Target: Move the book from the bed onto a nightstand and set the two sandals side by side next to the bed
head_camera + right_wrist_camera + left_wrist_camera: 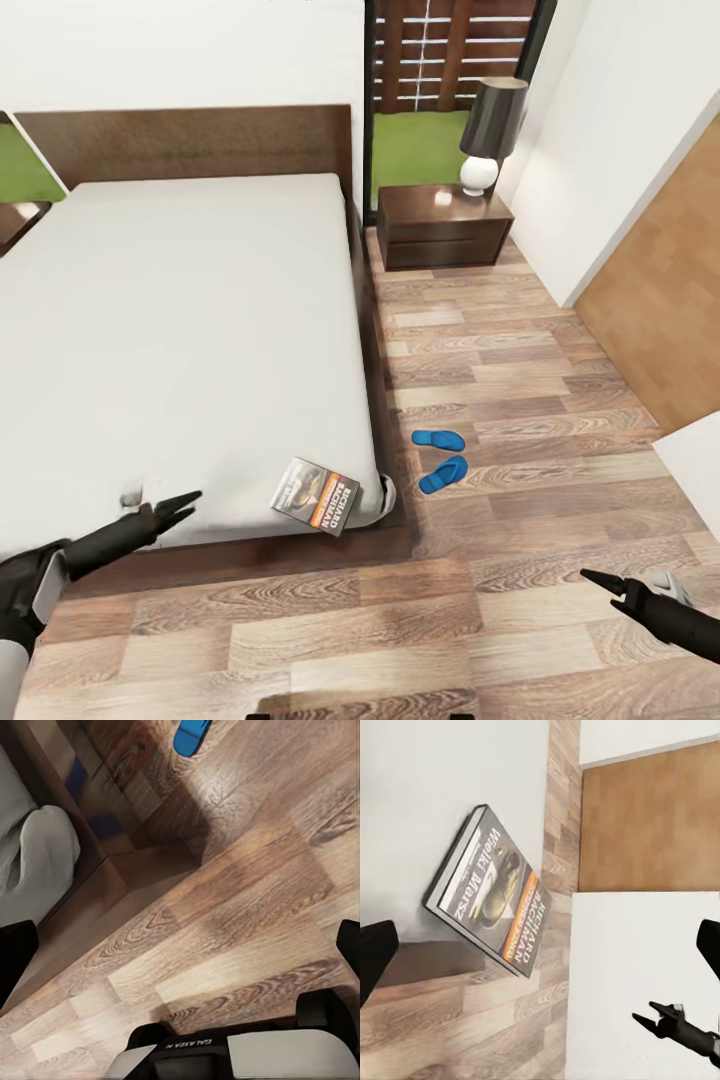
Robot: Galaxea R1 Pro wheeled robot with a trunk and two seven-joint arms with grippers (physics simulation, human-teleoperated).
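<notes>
Orange band: "RICHARD BACHMAN", "Wielki Marsz" on book (316,495)
Book: bed's (180,340) foot corner
Sandals (440,457): floor beside bed
Left gripper (178,510): parted, empty, near bed's foot
Right gripper (605,583): low, openness unclear

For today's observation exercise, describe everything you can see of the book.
The book is a thin paperback with a dark cover, an orange band and white lettering reading "RICHARD BACHMAN". It is closed and lies flat, cover up, on the white mattress at the bed's near right corner, turned askew. Nothing grips it.
</notes>
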